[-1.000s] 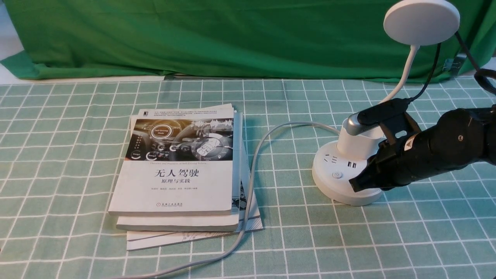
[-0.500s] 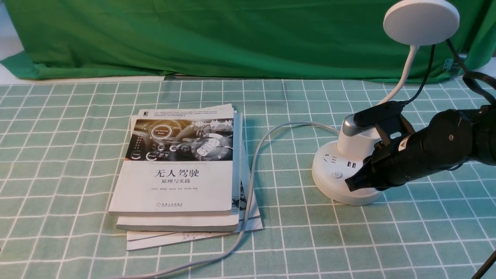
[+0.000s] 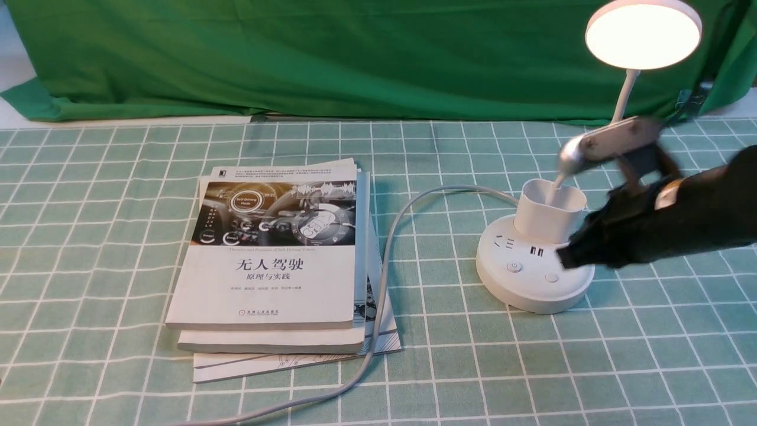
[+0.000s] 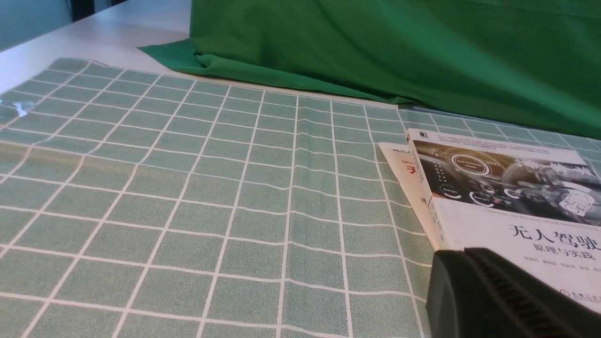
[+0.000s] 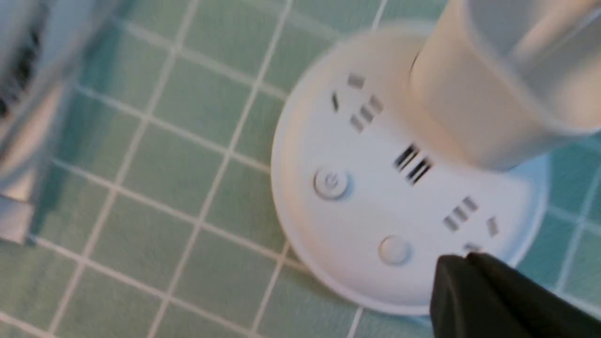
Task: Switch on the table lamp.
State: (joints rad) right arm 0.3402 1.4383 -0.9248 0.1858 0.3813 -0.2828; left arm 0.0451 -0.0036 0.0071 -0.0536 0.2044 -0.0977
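We saw the white table lamp (image 3: 549,220) lit, its round head (image 3: 643,34) glowing at two o'clock in the front view, its round base (image 3: 532,284) between three and four o'clock. One neck (image 3: 624,97) rose from one cup-shaped holder (image 3: 547,216); two buttons sat on the base, one with a power mark (image 3: 514,267), one plain (image 3: 552,277). At eight o'clock we counted at least three books or booklets (image 3: 266,284), with one grey cable (image 3: 384,266) alongside. Our right gripper (image 3: 569,257), its fingers together, hid part of the neck with its housing and was motion-blurred. Our left gripper (image 4: 462,256) also had its fingers together, mostly cut off by the left wrist view's edge.
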